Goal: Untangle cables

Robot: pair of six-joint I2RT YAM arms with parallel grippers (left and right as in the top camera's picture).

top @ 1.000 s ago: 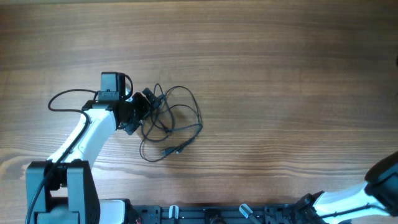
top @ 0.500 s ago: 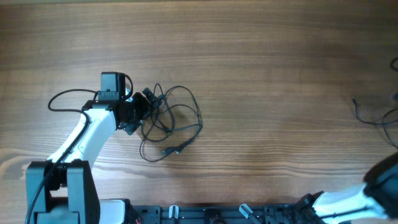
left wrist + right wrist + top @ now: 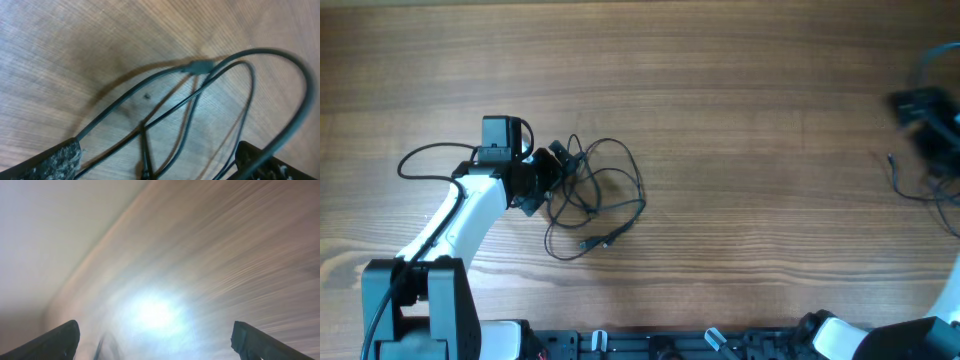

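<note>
Straddling the cables [image 3: 199,66] tangled left of the worktop's [image 3: 740,120] middle, the left tool [image 3: 556,165] has its jaws apart, so separating looks only partly done and next calls for closing on one strand; the right tool [image 3: 923,108], blurred by the right edge, gapes too.

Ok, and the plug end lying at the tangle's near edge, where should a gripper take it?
Pinch the cord just behind the plug, coming down from above, jaws across it: that tail lies flat on the table, just outside the loops, so little else should get caught.
</note>
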